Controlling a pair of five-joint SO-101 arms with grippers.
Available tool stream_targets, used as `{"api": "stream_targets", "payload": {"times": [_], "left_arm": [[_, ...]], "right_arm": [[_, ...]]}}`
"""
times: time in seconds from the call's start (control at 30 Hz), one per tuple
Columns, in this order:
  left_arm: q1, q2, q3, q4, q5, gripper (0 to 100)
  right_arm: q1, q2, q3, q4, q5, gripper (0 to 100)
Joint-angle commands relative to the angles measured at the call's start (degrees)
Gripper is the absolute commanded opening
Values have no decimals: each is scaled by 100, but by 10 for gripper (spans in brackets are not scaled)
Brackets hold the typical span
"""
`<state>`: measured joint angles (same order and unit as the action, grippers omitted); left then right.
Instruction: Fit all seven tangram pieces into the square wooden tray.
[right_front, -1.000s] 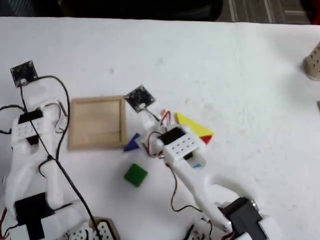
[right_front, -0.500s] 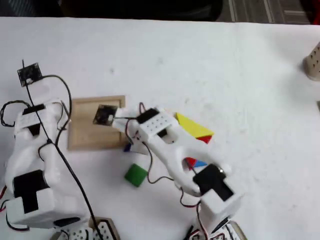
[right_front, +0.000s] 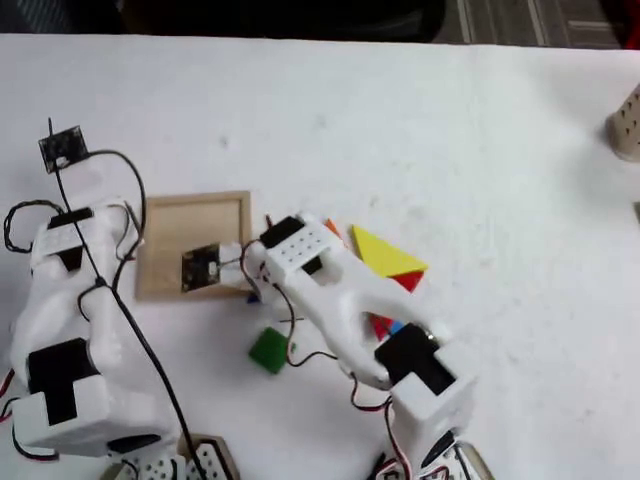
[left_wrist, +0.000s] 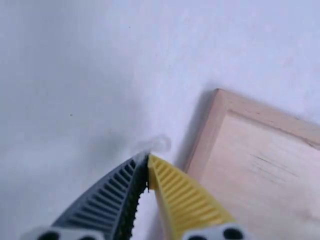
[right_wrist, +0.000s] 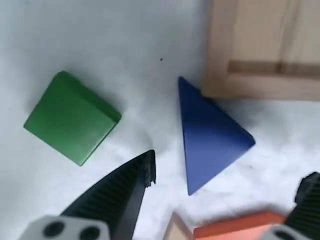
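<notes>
Straddling the blue triangle (right_wrist: 210, 135) with my right gripper (right_wrist: 228, 172), I hold its fingers spread wide and empty, one on either side, because I judge this piece the next to lift into the tray (right_wrist: 250, 85). The triangle lies on the table at frame centre, one corner touching the tray's outer rim. The green square (right_wrist: 70, 117) sits apart at the left. My left gripper (left_wrist: 146, 161) is pinched together on nothing, parked just beside the tray's rim, out of the way. The high view adds the yellow triangle (right_front: 385, 255) and a red piece (right_front: 408, 281) at centre right, while my right arm (right_front: 345, 300) covers the corner-to-rim contact that the wrist view shows.
</notes>
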<state>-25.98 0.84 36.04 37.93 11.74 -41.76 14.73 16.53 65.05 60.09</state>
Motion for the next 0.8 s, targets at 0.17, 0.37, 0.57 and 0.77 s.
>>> {"api": "stream_targets", "payload": {"times": [0.17,0.37,0.57,0.77], "left_arm": [[75,-22,-352,-185,-44,28],[75,-22,-352,-185,-53,28],[75,-22,-352,-185,-53,28],[48,-22,-334,-176,-53,28]], "right_arm": [[-40,391,-369,-585,105,423],[-40,1033,-1134,-198,-176,423],[-48,1121,-1240,-145,-176,423],[-127,1138,-1248,-163,-167,373]]}}
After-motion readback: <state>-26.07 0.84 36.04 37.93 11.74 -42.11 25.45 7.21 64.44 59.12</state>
